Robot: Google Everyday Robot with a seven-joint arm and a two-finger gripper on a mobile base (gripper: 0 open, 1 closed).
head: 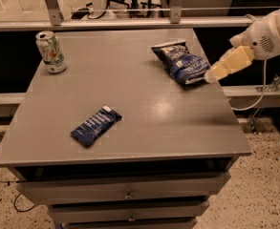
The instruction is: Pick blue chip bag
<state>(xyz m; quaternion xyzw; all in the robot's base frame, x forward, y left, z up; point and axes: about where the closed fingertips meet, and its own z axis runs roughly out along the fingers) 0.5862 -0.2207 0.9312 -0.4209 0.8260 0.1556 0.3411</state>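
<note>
- A puffy, crinkled dark blue chip bag [181, 62] with white lettering lies on the flat grey bench [130, 128], near its far right corner.
- The pale yellow pincer [210, 74] reaches in from the right on a white arm [269, 32]. Its tip is just beside the bag's right edge, and I cannot tell whether it is spread or pressed together.
- A flat, narrow dark blue bar packet [96, 125] lies toward the front, well apart from the bag.
- A green-and-white drink can [50, 51] stands upright at the far left corner.

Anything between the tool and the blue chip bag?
Nothing visible. The tool is at the table's right edge, just beside the blue chip bag; the can and flat blue packet lie far left.
</note>
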